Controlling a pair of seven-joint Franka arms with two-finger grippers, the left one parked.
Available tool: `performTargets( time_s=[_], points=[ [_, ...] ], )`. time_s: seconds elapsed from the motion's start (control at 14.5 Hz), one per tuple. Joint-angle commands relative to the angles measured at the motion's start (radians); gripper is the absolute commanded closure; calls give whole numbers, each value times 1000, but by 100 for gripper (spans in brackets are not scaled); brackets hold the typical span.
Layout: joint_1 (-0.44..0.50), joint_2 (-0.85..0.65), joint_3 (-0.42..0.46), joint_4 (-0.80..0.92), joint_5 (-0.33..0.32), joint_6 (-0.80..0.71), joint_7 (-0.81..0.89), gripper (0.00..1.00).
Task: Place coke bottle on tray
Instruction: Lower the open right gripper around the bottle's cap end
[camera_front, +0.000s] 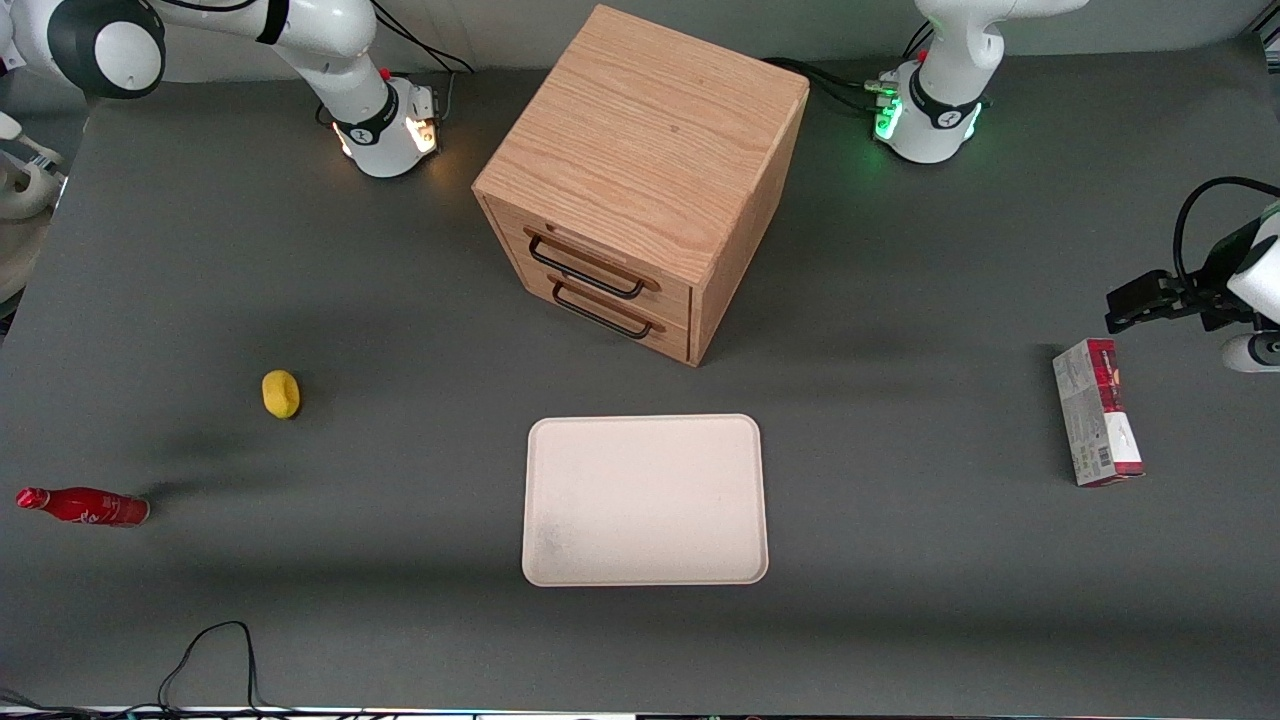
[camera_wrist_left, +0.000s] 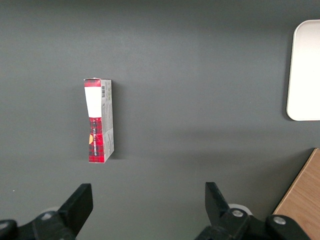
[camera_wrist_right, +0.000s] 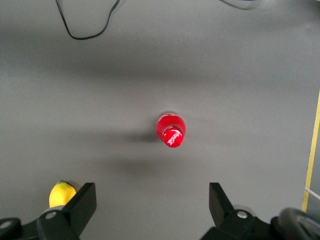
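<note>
Coke bottle (camera_wrist_right: 170, 131) — slim, all-red, upright — beneath wide-spread gripper (camera_wrist_right: 150, 210).

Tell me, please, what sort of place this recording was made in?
Probably a robotics lab bench: arm bases bolted to a grey table, staged props such as the coke bottle, tray and small wooden drawer cabinet. The right arm's tool hangs open above the upright bottle.
</note>
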Motion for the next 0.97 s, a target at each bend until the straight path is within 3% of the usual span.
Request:
performTargets(
  time_s=[0.0, 0.9],
  points=[
    [-14, 39, 12, 38, 12, -7, -31, 0],
    [-26, 130, 10, 15, 5, 103, -54, 0]
  ],
)
